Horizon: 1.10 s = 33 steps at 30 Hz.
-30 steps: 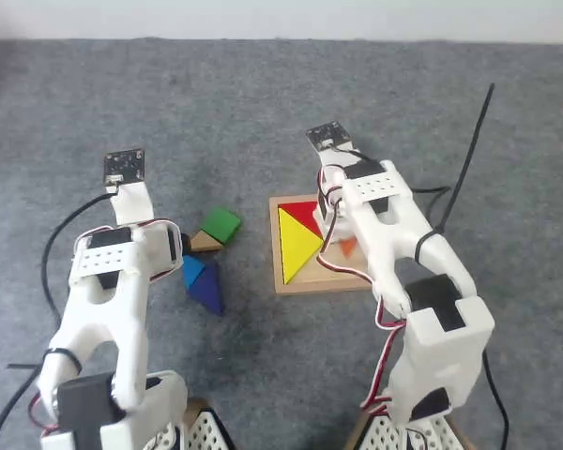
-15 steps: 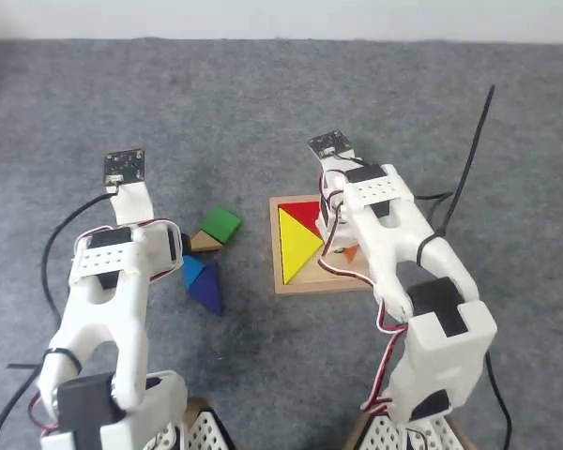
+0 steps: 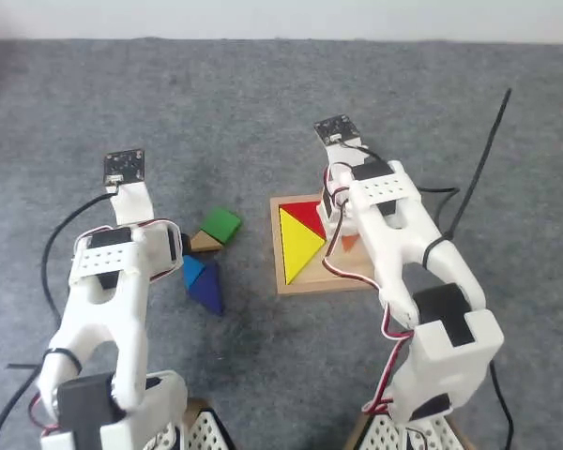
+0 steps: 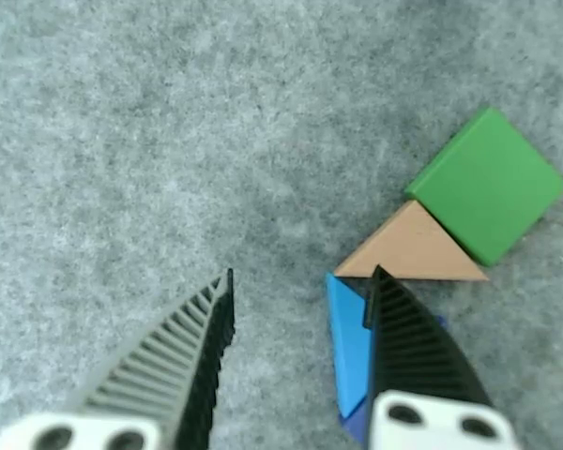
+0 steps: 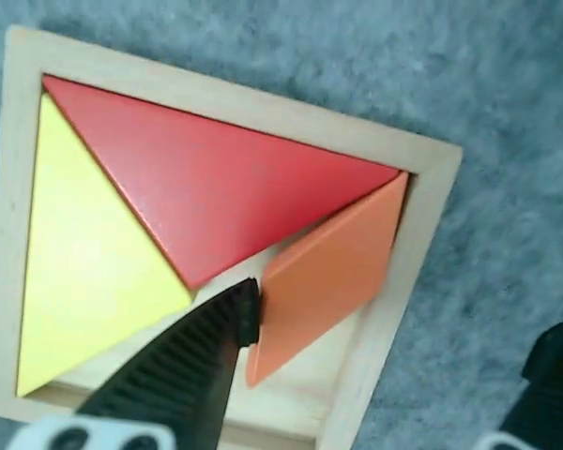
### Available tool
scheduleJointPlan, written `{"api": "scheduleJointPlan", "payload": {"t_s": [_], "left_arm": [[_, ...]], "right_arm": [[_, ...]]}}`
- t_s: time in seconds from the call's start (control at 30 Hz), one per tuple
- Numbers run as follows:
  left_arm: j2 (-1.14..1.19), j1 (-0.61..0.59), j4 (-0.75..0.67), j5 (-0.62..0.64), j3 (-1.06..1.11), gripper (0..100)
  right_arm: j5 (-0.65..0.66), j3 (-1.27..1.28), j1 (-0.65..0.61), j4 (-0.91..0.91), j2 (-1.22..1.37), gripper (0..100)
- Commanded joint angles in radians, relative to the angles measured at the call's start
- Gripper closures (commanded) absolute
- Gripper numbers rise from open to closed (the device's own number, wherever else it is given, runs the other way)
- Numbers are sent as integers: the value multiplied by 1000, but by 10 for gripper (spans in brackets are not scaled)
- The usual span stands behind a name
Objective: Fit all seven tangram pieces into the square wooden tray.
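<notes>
No text, number or sign can be read on the wooden tray [image 5: 430, 211] or elsewhere.

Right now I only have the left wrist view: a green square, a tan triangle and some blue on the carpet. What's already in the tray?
Observer: Three pieces lie in the wooden tray: a red triangle, a yellow triangle and an orange parallelogram.
Operator: Is the other arm clear of it?
Observer: No, the right gripper hangs open above the tray, holding nothing.
Operator: And that blue by my finger, is it one piece?
Observer: Two in the high view: a light blue triangle right beside a dark blue triangle.
</notes>
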Motion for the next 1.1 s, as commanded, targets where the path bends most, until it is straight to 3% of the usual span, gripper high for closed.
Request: {"api": "scheduleJointPlan", "payload": {"t_s": [0.0,1.07], "left_arm": [[-2,5,-9,-9,-5,776],[-2,3,-9,-9,-5,776]], "right_arm": [[-12,-63,19,-10,-15,563],[46,-103,-15,27,-97,563]]}}
